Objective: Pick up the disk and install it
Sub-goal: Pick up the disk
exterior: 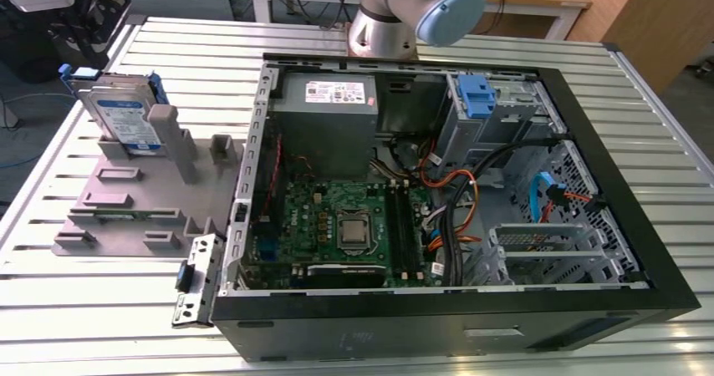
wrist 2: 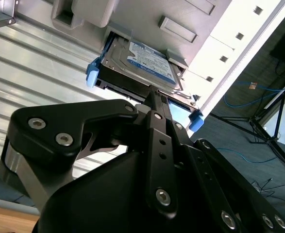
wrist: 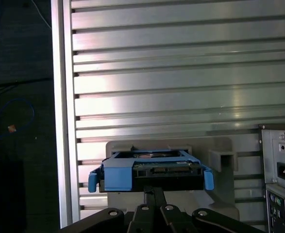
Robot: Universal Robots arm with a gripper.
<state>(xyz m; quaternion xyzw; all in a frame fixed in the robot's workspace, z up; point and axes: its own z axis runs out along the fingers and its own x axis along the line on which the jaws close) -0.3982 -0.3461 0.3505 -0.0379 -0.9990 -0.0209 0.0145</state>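
One disk (wrist: pixel 152 171) upright in grey stand (exterior: pixel 123 184), just beyond the closed tool (wrist: pixel 154 193).

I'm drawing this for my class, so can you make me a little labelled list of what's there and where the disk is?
disk: silver rectangular hard drive in a blue plastic bracket, standing on edge
holder: grey plastic stand holding it, at the exterior view's left of the case
case: open black metal computer case
table: ribbed aluminium table
gripper: black gripper near the disk's edge in both wrist views; contact unclear
installed: not yet
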